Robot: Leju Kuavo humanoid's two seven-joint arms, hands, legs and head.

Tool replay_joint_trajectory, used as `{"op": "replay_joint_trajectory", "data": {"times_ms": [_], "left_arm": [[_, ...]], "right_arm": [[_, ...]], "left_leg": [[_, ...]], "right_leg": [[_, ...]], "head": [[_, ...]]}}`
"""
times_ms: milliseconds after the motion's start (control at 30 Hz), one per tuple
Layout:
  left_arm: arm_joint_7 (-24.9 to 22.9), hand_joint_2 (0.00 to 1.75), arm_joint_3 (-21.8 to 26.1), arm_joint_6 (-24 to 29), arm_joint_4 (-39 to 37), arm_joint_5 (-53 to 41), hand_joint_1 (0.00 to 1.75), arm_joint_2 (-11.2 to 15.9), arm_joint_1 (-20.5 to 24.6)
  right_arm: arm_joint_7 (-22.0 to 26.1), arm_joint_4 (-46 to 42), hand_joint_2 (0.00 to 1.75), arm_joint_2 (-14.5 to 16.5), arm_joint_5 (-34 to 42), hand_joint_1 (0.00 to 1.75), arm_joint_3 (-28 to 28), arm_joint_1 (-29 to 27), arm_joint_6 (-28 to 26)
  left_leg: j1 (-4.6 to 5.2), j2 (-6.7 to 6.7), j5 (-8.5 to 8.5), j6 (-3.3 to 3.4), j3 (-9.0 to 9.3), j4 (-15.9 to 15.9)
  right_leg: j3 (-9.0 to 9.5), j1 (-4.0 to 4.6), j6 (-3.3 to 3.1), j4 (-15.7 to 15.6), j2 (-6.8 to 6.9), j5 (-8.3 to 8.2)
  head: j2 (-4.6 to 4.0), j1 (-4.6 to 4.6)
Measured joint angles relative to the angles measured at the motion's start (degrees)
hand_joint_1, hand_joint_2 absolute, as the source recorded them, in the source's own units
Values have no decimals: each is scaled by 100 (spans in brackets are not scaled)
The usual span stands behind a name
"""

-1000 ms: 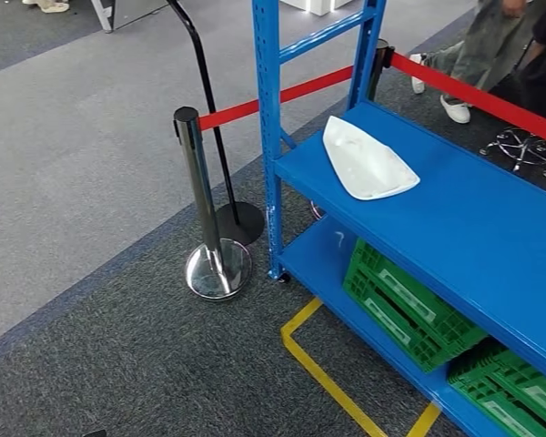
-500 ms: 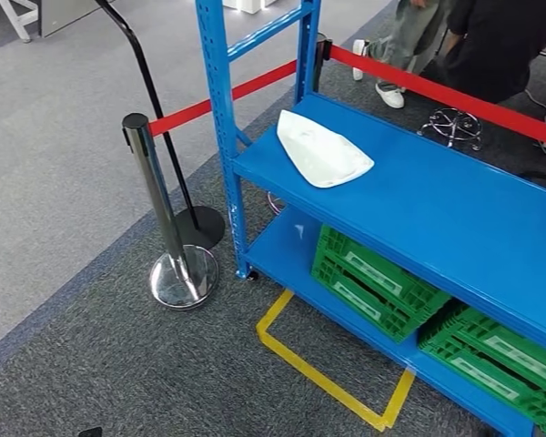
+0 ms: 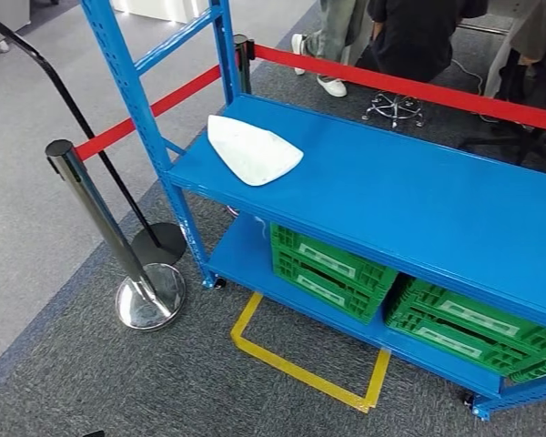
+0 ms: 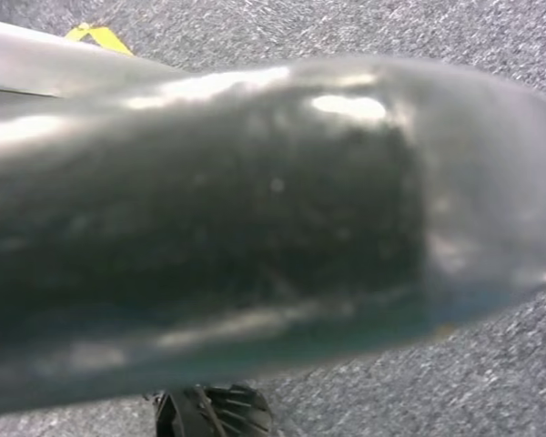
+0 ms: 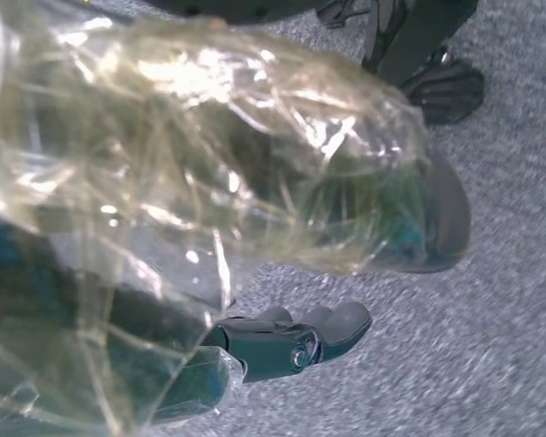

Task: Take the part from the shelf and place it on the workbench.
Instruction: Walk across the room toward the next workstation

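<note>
Right hand [image 5: 277, 341] wrapped in clear plastic, dark fingers [image 5: 338, 320] held straight, holding nothing. Left hand [image 4: 208, 273] a blurry grey shape, can't tell if open. Flat white curved part [image 3: 253, 150] lying on blue metal shelf [image 3: 408, 196], near its left end. Green plastic crates [image 3: 328, 269] underneath.

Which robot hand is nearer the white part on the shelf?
Left, probably, though unsure: the white part lies left of centre in the head view. Left robot hand and right robot hand both hang over carpet.

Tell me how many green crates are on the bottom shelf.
4 clearly: two stacked crates on the left of the bottom shelf, two on the right. A green edge at far right may be another.
</note>
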State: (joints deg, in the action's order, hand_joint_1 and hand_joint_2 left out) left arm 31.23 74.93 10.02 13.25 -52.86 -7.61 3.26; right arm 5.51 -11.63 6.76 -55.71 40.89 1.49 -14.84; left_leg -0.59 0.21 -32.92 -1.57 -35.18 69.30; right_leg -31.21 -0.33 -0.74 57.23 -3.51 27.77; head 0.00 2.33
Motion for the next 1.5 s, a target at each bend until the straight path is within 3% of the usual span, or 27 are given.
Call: {"op": "replay_joint_trajectory", "data": {"times_ms": [67, 133, 167, 200, 267, 300, 367, 433, 467, 500, 567, 633, 733, 800, 900, 933, 967, 1000, 1067, 1133, 1233, 1300, 1400, 1433, 1467, 1500], "left_arm": [[0, 0, 0, -14, 0, 0, 0, 12, 3], [0, 0, 1, -26, 0, 1, 0, 22, 4], [0, 0, 2, -29, 0, 1, 0, 26, 7], [0, 0, 2, -29, 0, 1, 0, 19, 11], [0, 0, 2, -36, 1, 1, 0, 11, 20], [0, 0, 2, -42, 2, 1, 0, 7, 17], [-1, 0, 2, -50, 2, 1, 0, 9, -1], [-2, 0, 2, -56, 2, 1, 0, 9, -11], [-2, 0, 2, -62, 2, 0, 0, 8, -5], [-2, 0, 2, -68, 2, -1, 0, 5, 3], [-2, 0, 1, -74, 2, -2, 0, 2, 20], [-2, 0, 0, -71, 2, -2, 0, 3, 31], [-2, 0, 2, -69, 2, -2, 0, 5, 41], [-2, 0, 2, -69, 2, -2, 0, 8, 41], [-2, 0, 2, -71, 2, -5, 0, 4, 28], [-2, 0, 1, -72, 2, -6, 0, 5, 23], [-2, 0, 2, -72, 2, -6, 0, 7, 18], [-2, 0, 2, -73, 2, -6, 0, 10, 14], [-2, 0, 2, -74, 2, -4, 0, 18, 12], [-3, 0, 3, -77, 2, 2, 0, 22, 23], [-6, 0, 11, -78, 2, 42, 0, 19, 28], [-11, 0, 17, -71, 2, 67, 0, 14, 27], [-67, 0, 43, 30, 2, 121, 0, 10, 37], [-107, 0, 59, 87, 2, 145, 0, 7, 37], [-150, 0, 81, 142, 2, 164, 0, 2, 38], [-182, 0, 100, 185, 2, 178, 0, -5, 40]], "right_arm": [[7, 2, 0, 6, -3, 0, 0, 3, -1], [20, 5, 0, 14, -5, 0, 0, 22, 2], [26, 7, 0, 17, -6, 0, 0, 25, 4], [31, 7, 0, 14, -7, 0, 0, 20, 5], [35, 7, 0, 9, -9, 0, 0, -3, 3], [36, 7, 0, 7, -10, 0, 0, -3, 0], [38, 7, 0, 6, -14, 0, 0, 19, -4], [35, 7, 0, 6, -19, 0, 0, 27, -5], [30, 7, 0, 6, -25, 0, 0, 17, -5], [20, 7, 0, 5, -34, 0, 0, 6, -6], [-5, 7, 0, 3, -51, 0, 0, 2, -9], [-28, 7, 0, 1, -60, 0, 0, 15, -16], [-68, 7, 0, 0, -69, 0, 1, -2, -40], [-101, 7, 0, -2, -73, 0, 3, 1, -62], [-133, 7, 0, -3, -78, 0, 4, 23, -67], [-146, 7, 0, -3, -80, 0, 4, 20, -64], [-159, 7, 0, -3, -82, 0, 4, 16, -62], [-173, 7, 0, -3, -85, 0, 4, 13, -60], [-201, 7, 0, 1, -89, 0, 4, 16, -57], [-226, 8, 0, 7, -96, 0, 4, 25, -55], [-243, 8, 0, 10, -108, 0, 4, 26, -55], [-252, 7, 0, 8, -118, 0, 4, 22, -56], [-297, 7, 0, 8, -132, 0, 4, 21, -37], [-334, 8, 0, 8, -136, 0, 4, 17, -26], [-376, 8, 0, 8, -141, 0, 4, 12, -15], [-417, 9, 0, 8, -146, 0, 4, 8, -7]], "left_leg": [[-3, -256, 415, 90, 273, -685], [-4, -509, 542, 165, 450, -1136], [-1, -545, 517, 185, 466, -1195], [-3, -485, 513, 192, 482, -1246], [-23, -342, 552, 222, 509, -1329], [-37, -257, 572, 242, 524, -1372], [-33, -88, 579, 266, 525, -1391], [-27, 64, 575, 265, 519, -1388], [-27, 119, 572, 260, 518, -1384], [-28, 158, 567, 249, 521, -1379], [-17, 205, 547, 203, 526, -1352], [7, 229, 533, 135, 518, -1315], [-4, 231, 531, 37, 510, -1289], [-24, 158, 344, -18, 419, -1058], [-33, 49, -218, -61, -55, 12], [-33, 40, -296, -61, -180, 285], [-32, 38, -255, -51, -218, 363], [-30, 36, -102, -31, -150, 211], [-14, 20, 317, 41, 186, -509], [8, -1, 508, 103, 448, -1101], [17, -2, 515, 154, 484, -1268], [-3, 11, 560, 216, 494, -1329], [-6, 39, 583, 264, 484, -1354], [-3, 47, 583, 264, 482, -1353], [-1, 54, 582, 263, 484, -1350], [-3, 56, 581, 260, 488, -1346]], "right_leg": [[1, 14, 17, 10, -142, -4], [-51, 1, 68, 29, -278, -20], [-88, -13, 108, 31, -342, -35], [-129, -28, 149, 20, -404, -53], [-229, -29, 203, 118, -246, 7], [-342, -26, 223, 318, -80, 130], [-677, -43, 268, 1009, 226, 504], [-922, -63, 326, 1559, 298, 707], [-894, -70, 347, 1556, 309, 655], [-743, -78, 359, 1323, 324, 509], [-266, -84, 351, 523, 380, 195], [24, -74, 290, 42, 415, 92], [46, -58, 174, 2, 406, 90], [46, -71, 95, -14, 395, 65], [30, -62, 34, -19, 370, 51], [28, -53, 30, -18, 360, 51], [29, -44, 30, -18, 347, 51], [35, -36, 30, -17, 331, 51], [48, -23, 34, -16, 301, 51], [29, 0, 63, 3, 283, 51], [-14, 1, 156, 1, 281, 34], [-105, -9, 213, 163, 290, 162], [-583, -32, 267, 1180, 300, 687], [-724, -37, 282, 1484, 302, 785], [-780, -40, 295, 1608, 304, 779], [-720, -44, 302, 1492, 309, 658]], "head": [[0, -7], [0, -7], [0, -7], [0, 1], [0, -17], [0, -37], [0, -67], [0, -66], [0, -67], [0, -68], [0, -70], [0, -58], [0, -46], [0, -32], [0, -11], [0, -13], [0, -10], [0, -11], [0, -11], [0, -14], [0, -16], [0, -34], [0, -74], [0, -71], [0, -72], [0, -74]]}}
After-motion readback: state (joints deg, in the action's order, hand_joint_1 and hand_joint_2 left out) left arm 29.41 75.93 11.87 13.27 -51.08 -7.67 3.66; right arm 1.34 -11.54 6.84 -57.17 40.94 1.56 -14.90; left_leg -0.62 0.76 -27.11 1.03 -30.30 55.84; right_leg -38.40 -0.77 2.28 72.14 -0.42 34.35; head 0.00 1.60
